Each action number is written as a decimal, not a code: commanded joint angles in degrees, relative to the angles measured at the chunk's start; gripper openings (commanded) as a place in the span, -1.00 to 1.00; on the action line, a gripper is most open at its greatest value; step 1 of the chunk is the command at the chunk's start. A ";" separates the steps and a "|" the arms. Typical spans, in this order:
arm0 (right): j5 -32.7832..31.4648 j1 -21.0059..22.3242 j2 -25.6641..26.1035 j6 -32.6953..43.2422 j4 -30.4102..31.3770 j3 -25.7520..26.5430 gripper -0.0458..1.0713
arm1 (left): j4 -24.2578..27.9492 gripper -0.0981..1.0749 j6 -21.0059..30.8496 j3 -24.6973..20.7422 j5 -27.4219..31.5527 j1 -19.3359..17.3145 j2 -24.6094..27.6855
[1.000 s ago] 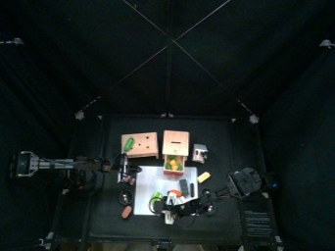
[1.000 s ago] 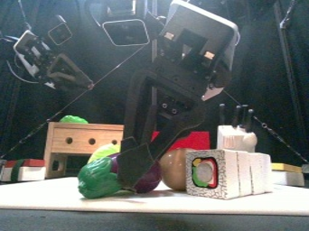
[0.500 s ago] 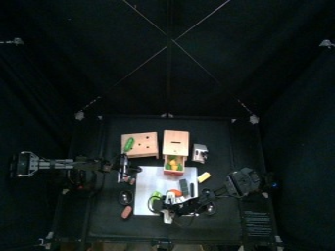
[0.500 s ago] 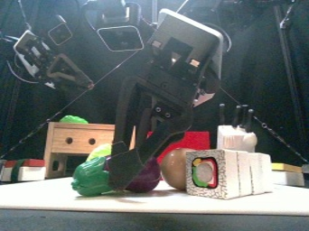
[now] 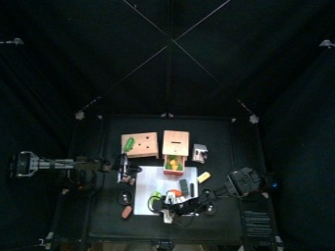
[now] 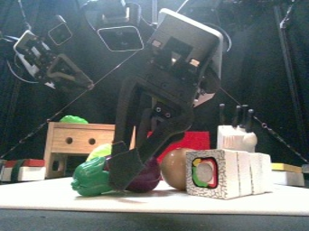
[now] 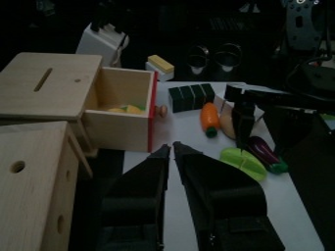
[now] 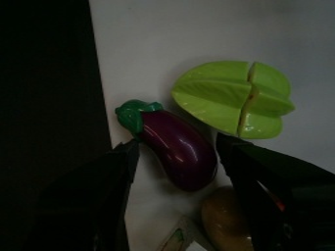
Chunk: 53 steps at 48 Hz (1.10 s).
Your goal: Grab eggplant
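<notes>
Jaws of the right gripper [image 8: 177, 162] stand spread wide, one on each side of the eggplant [image 8: 179, 147], which lies on the white mat [image 8: 210, 39] near the table's front edge, just beside the green star-shaped fruit [image 8: 238, 96] and a brown round piece [image 8: 225, 218]. Closing should probably wait until the jaws sit low around the purple body's middle, clear of the green fruit, so nothing else gets pinched. The left gripper [image 7: 174, 169] rests beside the wooden box [image 7: 112, 98], jaws nearly together.

Eggplant [image 8: 179, 147] centred between wide-spread right gripper [image 8: 183, 157] jaws, stem at 10 o'clock; green star fruit [image 8: 241, 96] at 1 o'clock, a small gap away.
</notes>
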State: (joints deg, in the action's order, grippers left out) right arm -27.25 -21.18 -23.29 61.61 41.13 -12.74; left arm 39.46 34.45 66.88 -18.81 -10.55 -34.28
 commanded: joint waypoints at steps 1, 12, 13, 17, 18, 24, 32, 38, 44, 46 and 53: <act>0.09 0.26 1.32 -0.09 0.09 0.79 0.77 | -0.35 0.16 0.00 -0.79 -0.18 0.09 -0.09; 0.00 0.18 1.32 -0.09 0.18 0.79 0.77 | -0.88 0.16 0.00 -0.79 -0.18 0.09 -0.09; -0.09 0.26 1.41 -0.09 0.09 0.70 0.77 | -0.88 0.16 0.00 -0.70 -0.18 0.09 -0.09; -0.09 0.18 1.32 -0.09 0.18 0.70 0.77 | -0.88 0.16 0.00 -0.70 -0.09 0.09 -0.09; -0.09 0.26 1.41 -0.09 0.09 0.70 0.77 | -0.88 0.16 0.00 -0.70 -0.09 0.09 -0.09; -0.09 0.26 1.41 -0.09 0.09 0.70 0.77 | -0.88 0.16 0.00 -0.70 -0.09 0.09 -0.09; -0.09 0.18 1.32 -0.09 0.09 0.70 0.66 | -0.97 0.16 0.00 -0.62 -0.18 0.09 -0.09; -0.26 0.18 1.32 0.00 0.09 0.70 0.40 | -0.88 0.16 0.00 -0.62 -0.18 0.00 -0.09; -1.58 0.18 1.49 0.00 -0.09 0.70 0.24 | -0.97 0.16 0.00 -0.53 -0.18 0.00 -0.09; -2.02 0.26 1.58 0.00 -0.18 0.79 0.24 | -0.97 0.16 0.00 -0.53 -0.09 0.00 -0.09; -2.90 0.00 2.55 0.00 -0.26 1.23 0.24 | -0.88 0.16 0.00 -0.44 -0.09 0.00 -0.09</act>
State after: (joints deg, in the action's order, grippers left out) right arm -29.71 -21.18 -23.20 61.61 40.96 -12.66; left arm 38.67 34.45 67.06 -18.72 -10.55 -34.28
